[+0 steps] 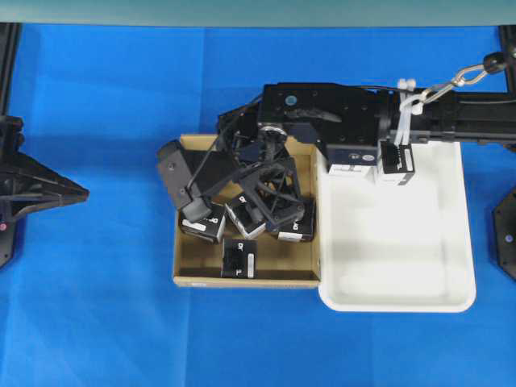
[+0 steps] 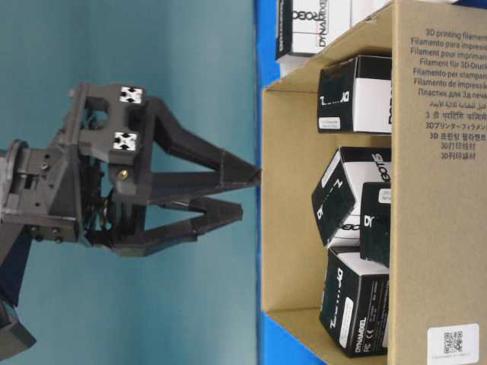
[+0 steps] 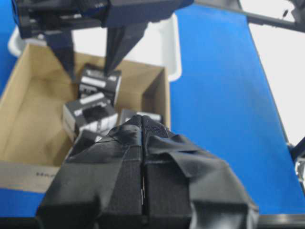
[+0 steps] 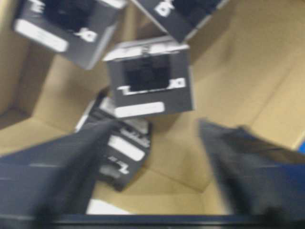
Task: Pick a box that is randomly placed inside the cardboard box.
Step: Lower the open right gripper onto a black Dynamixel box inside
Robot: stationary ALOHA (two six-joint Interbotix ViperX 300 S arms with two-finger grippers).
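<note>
The cardboard box (image 1: 187,270) lies mid-table with several black cartons in it. One box (image 4: 148,79) sits just beyond my right fingertips, and another (image 4: 125,145) lies by the left finger. My right gripper (image 1: 270,205) reaches across from the right and hangs over the cardboard box (image 4: 228,71). It is open wide (image 4: 157,128), with mostly bare cardboard floor between its blurred fingers (image 4: 76,162). My left gripper (image 1: 56,193) stays far left of the box, its pads pressed together (image 3: 142,120) on nothing.
A white tray (image 1: 403,266) abuts the cardboard box's right wall, with two cartons (image 1: 397,161) at its far end. The right arm's body (image 1: 322,113) spans the box's far side. A lone carton (image 1: 239,259) lies near the box's front wall. Blue mat (image 1: 97,322) surrounds everything.
</note>
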